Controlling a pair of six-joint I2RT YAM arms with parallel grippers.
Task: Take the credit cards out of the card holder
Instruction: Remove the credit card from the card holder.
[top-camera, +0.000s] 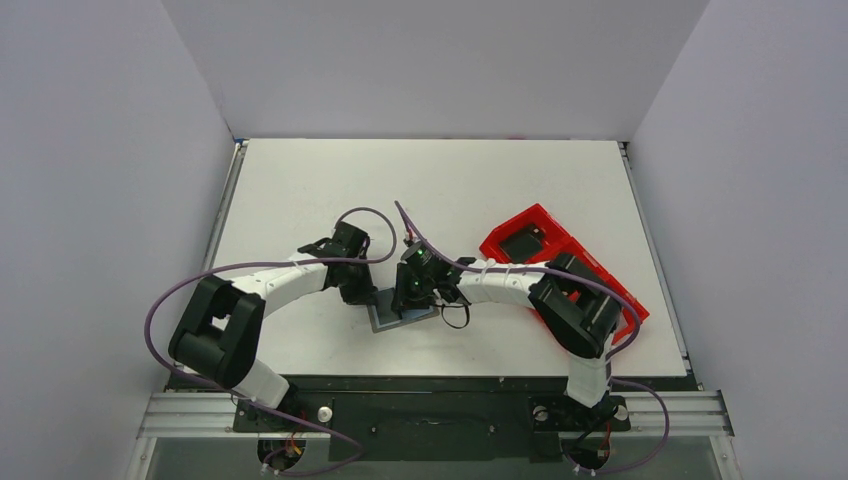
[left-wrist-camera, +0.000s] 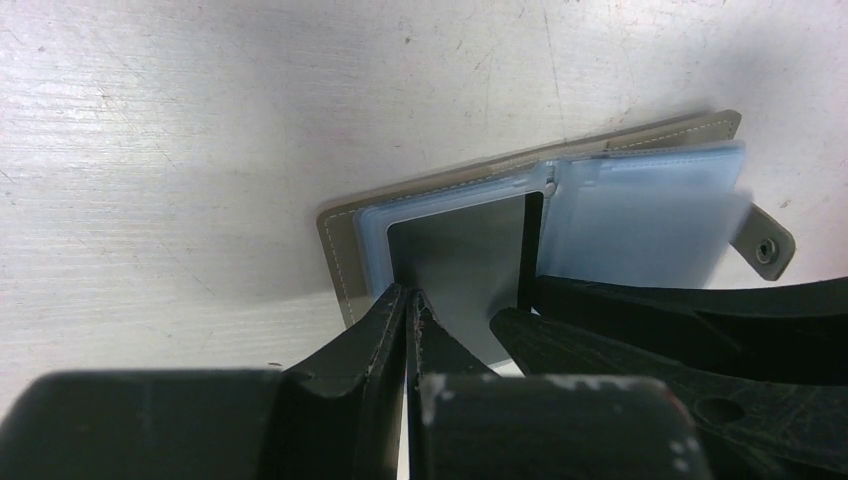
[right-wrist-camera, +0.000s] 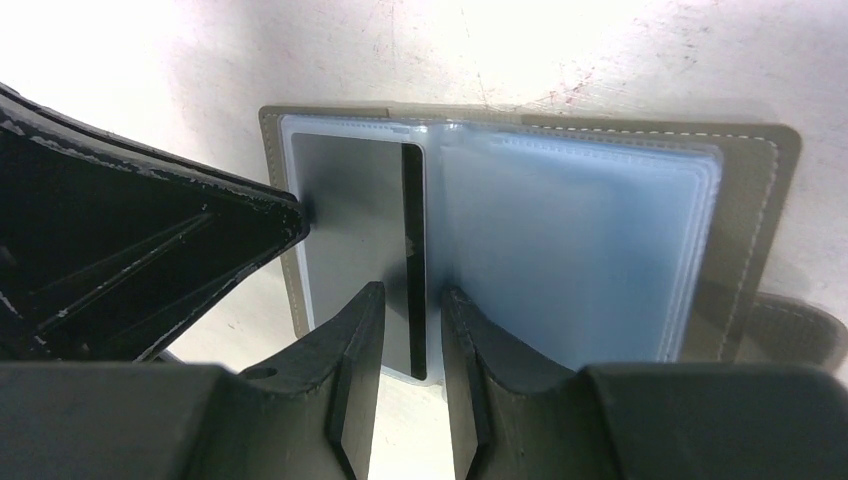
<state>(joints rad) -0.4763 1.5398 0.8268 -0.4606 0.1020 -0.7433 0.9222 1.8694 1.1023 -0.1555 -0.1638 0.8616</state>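
Wallet (right-wrist-camera: 520, 230) lay open and flat on the worktop (left-wrist-camera: 200, 150), taupe cover down, directly between the two pincers.

Left pincer (left-wrist-camera: 407, 300): fingers pressed together, no gap visible. The tips sat at the near edge of the wallet half straight ahead of them. That half held a grey card (right-wrist-camera: 350, 230) with a black stripe (right-wrist-camera: 413, 250) along one side, lying under a clear sleeve. Whether the closed tips had nipped the card or the sleeve edge could not be told.

Right pincer (right-wrist-camera: 412, 310): fingers apart, with a clear gap. One tip sat over the card, the other over the stack of blue-tinted clear pockets (left-wrist-camera: 640, 215) on the other half. The stripe ran up from the gap between them. Nothing was seen clamped between these fingers. Whether the tips pressed on the wallet could not be confirmed.

The wallet's tab (left-wrist-camera: 765, 245), with a small snap, stuck out past the pocket stack, ahead and right of the left pincer.

A red tray (top-camera: 492, 244) stood well apart on the outer side of the right pincer, partly hidden by the right arm. A black block (top-camera: 522, 244) lay in its far compartment.
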